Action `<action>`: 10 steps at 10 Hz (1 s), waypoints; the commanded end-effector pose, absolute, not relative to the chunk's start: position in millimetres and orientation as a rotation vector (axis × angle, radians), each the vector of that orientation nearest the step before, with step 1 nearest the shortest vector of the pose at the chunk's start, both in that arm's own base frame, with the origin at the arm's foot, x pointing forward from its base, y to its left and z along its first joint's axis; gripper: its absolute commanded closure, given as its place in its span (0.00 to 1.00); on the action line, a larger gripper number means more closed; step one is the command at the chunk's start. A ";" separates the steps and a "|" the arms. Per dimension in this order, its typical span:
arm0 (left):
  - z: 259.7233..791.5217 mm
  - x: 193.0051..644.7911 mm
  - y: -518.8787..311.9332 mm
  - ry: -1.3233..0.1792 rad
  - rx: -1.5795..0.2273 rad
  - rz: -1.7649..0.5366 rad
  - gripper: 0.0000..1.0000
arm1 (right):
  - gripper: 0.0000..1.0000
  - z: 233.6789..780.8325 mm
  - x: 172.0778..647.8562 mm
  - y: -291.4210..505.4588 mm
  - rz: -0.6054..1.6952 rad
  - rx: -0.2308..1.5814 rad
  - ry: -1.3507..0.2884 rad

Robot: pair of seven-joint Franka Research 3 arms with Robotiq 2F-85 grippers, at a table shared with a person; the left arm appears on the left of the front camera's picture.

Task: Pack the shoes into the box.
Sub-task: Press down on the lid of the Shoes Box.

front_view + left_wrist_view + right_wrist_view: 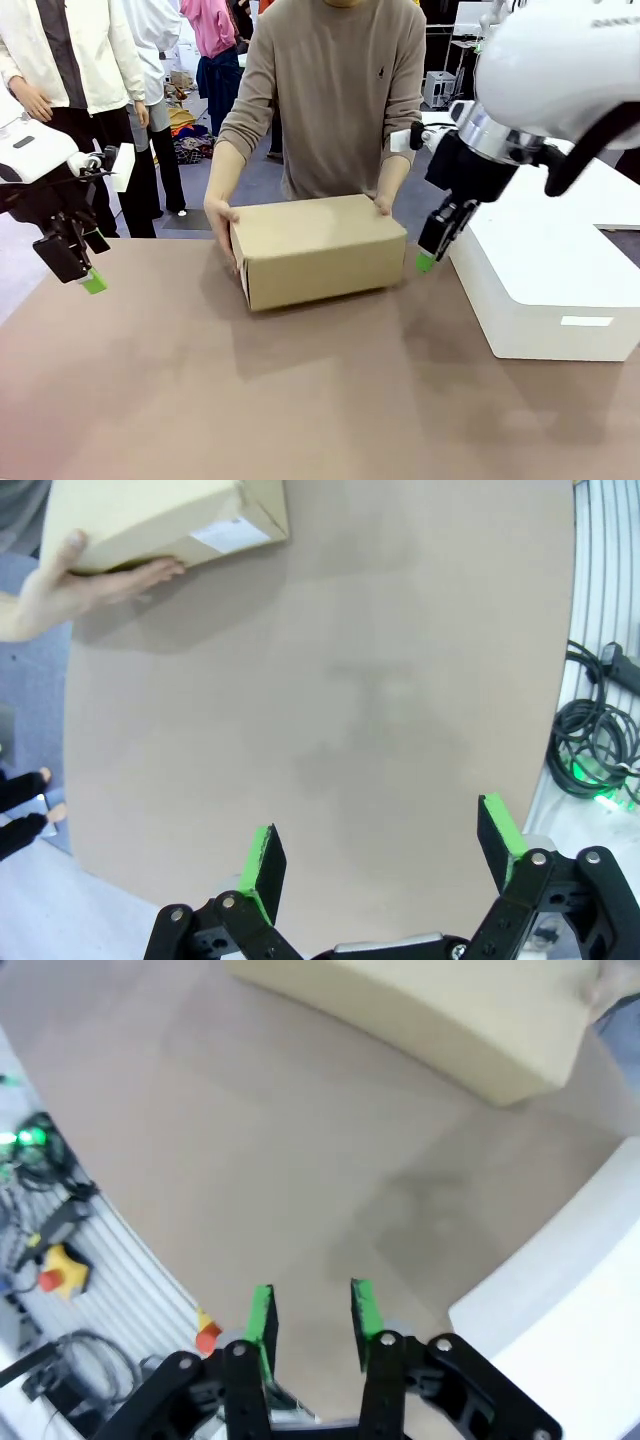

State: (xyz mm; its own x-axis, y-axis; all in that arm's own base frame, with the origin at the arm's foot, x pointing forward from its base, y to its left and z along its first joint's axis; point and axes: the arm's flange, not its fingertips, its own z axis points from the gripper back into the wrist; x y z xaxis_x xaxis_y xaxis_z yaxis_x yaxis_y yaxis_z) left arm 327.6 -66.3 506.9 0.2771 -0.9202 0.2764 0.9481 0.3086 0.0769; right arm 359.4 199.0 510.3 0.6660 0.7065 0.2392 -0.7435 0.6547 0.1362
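Our right fingers (428,252), part-open and empty, hover beside the closed brown cardboard box (315,248) at the desk's far edge; left fingers (385,865) wide, empty

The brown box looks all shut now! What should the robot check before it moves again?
1. Cardboard shoebox lid closed: ok.
2. Shoes inside: cannot tell, the box is shut.
3. Person's hands off the box: not ok, both are on its ends.
4. Left gripper open with nothing in it, away from the box: ok.
5. Right gripper holding nothing: ok, its jaws stand partly apart over bare table.
6. Right gripper not touching the white box: ok.
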 end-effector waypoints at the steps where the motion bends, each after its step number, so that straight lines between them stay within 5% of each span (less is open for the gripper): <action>1: 508.9 326.7 -64.6 -0.279 -0.105 -1.246 0.00 | 0.00 505.7 341.5 190.1 0.828 0.235 -0.199; 10: 508.9 326.7 -64.6 -0.279 -0.105 -1.246 0.00 | 0.00 499.9 333.4 184.2 0.830 0.209 -0.185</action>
State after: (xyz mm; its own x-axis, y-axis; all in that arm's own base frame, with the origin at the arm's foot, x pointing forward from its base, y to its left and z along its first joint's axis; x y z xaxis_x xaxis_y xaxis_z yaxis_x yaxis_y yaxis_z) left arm 327.5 -66.4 506.9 0.2769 -0.9203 0.2764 0.9481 0.3085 0.0770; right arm 333.8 184.3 497.6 0.6555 0.7144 0.2447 -0.7506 0.6519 0.1075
